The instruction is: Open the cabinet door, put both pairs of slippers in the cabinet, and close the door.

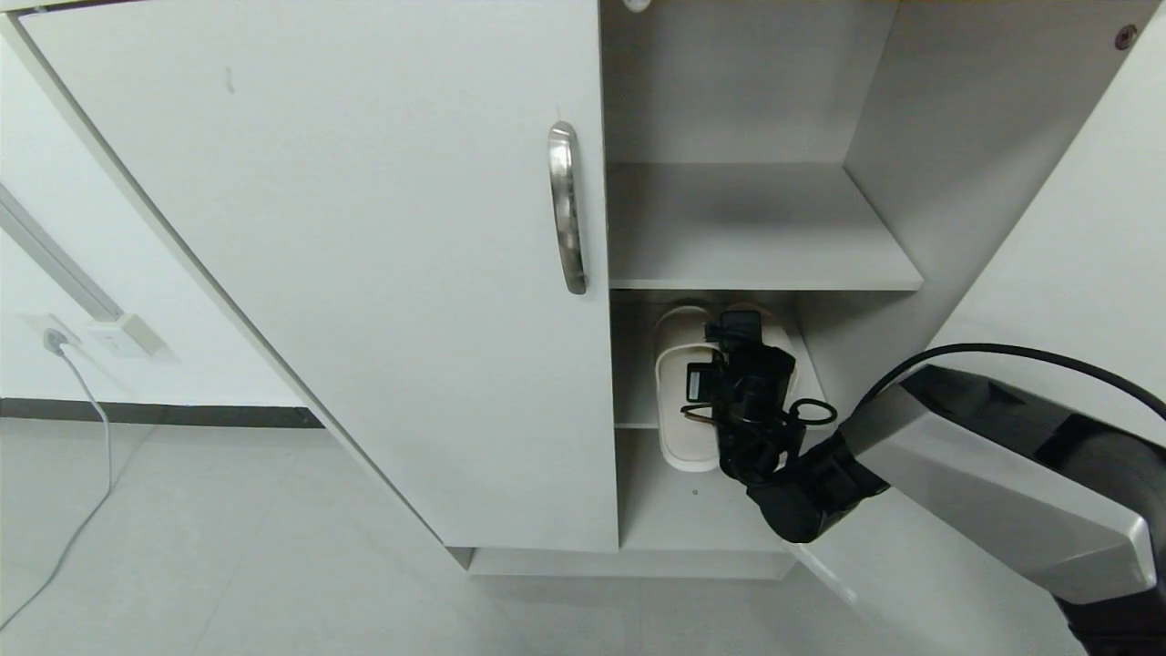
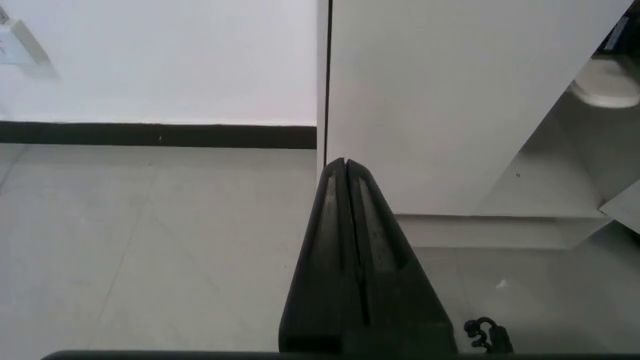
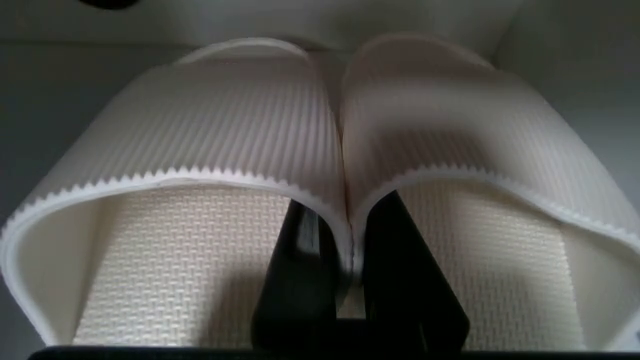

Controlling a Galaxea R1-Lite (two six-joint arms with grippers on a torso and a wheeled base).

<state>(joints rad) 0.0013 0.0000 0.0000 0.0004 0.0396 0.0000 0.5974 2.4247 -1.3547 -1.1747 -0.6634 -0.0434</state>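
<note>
A pair of white ribbed slippers (image 1: 679, 401) lies side by side on the cabinet's lower shelf (image 1: 633, 364), heels reaching past its front edge. My right gripper (image 1: 740, 351) is inside the cabinet over the pair. In the right wrist view its fingers (image 3: 300, 270) are shut on the two touching inner strap edges of the slippers (image 3: 220, 110). The right cabinet door (image 1: 1075, 255) stands open; the left door (image 1: 364, 255) with its metal handle (image 1: 567, 208) is closed. My left gripper (image 2: 345, 165) is shut and holds nothing, low over the floor before the cabinet's left side.
The upper shelf (image 1: 756, 228) is bare. A wall socket (image 1: 55, 339) with a cable running down to the floor is at the left. Open tiled floor (image 1: 228, 547) lies before the cabinet.
</note>
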